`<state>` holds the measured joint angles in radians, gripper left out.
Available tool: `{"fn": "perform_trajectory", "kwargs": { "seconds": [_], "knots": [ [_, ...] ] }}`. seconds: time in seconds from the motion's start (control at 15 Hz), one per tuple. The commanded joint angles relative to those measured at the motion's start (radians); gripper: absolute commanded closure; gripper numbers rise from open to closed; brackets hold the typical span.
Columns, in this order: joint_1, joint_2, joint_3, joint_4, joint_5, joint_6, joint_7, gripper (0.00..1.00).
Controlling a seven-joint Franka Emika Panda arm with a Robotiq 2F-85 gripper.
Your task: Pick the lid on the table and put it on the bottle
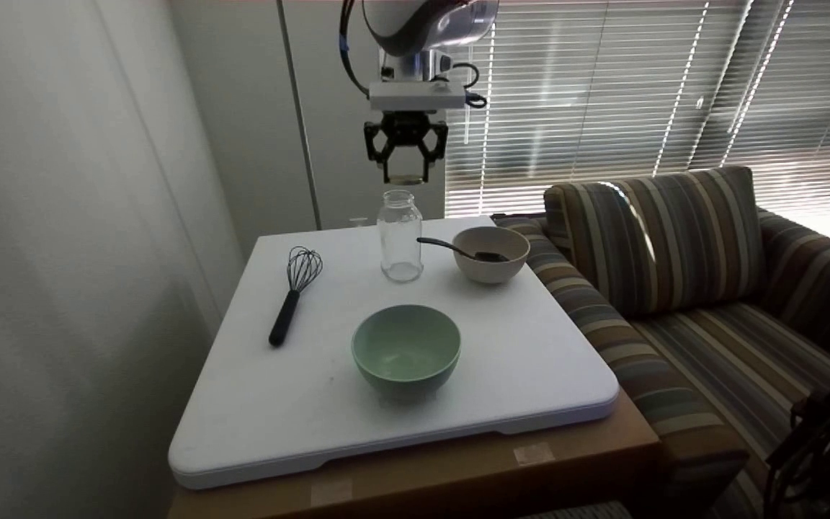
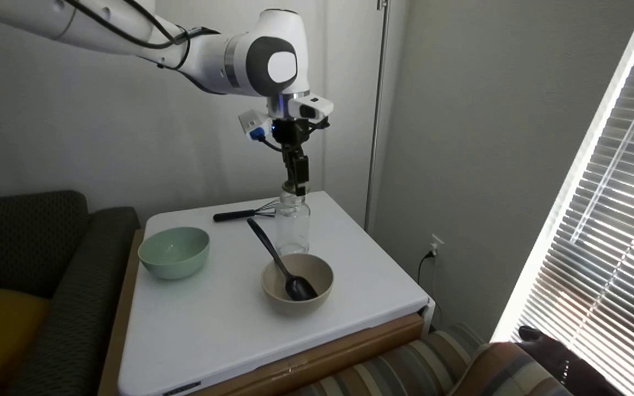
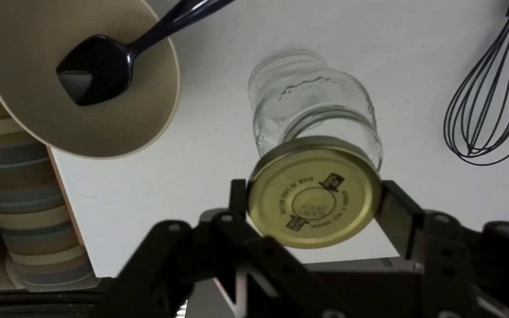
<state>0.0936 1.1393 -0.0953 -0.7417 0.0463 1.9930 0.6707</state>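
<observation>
The lid [image 3: 314, 201] is a flat round gold cap. My gripper [image 3: 314, 198] is shut on it, with one finger at each side of its rim. In an exterior view the lid [image 1: 406, 179] hangs level between the fingertips [image 1: 405, 176], with a gap above the mouth of the bottle [image 1: 400, 241]. The bottle is a clear glass jar, upright and open. In an exterior view the lid [image 2: 289, 187] is close over the bottle [image 2: 293, 225], partly behind a finger [image 2: 298, 184]. In the wrist view the lid hides part of the bottle's mouth [image 3: 316, 88].
On the white-topped table [image 1: 256, 418] a beige bowl [image 1: 491, 268] with a black spoon [image 1: 451, 249] stands close beside the bottle. A pale green bowl [image 1: 406, 353] and a black whisk [image 1: 292, 299] are also there. A striped armchair [image 1: 660, 288] adjoins the table.
</observation>
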Motion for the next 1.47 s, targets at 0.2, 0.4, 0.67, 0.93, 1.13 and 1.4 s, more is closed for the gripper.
{"fn": "perform_trajectory", "kwargs": {
  "seconds": [0.2, 0.4, 0.67, 0.93, 1.13, 1.4],
  "knots": [
    [0.022, 0.093, -0.008, 0.101, -0.013, 0.100, 0.056, 0.52],
    [0.034, 0.109, -0.021, 0.109, -0.025, 0.116, 0.077, 0.52],
    [0.049, 0.102, -0.057, 0.109, -0.060, 0.096, 0.116, 0.52],
    [0.049, 0.093, -0.067, 0.110, -0.070, 0.066, 0.134, 0.52],
    [0.049, 0.092, -0.069, 0.108, -0.066, -0.002, 0.156, 0.52],
    [0.039, 0.096, -0.049, 0.119, -0.048, -0.084, 0.160, 0.52]
  ]
}}
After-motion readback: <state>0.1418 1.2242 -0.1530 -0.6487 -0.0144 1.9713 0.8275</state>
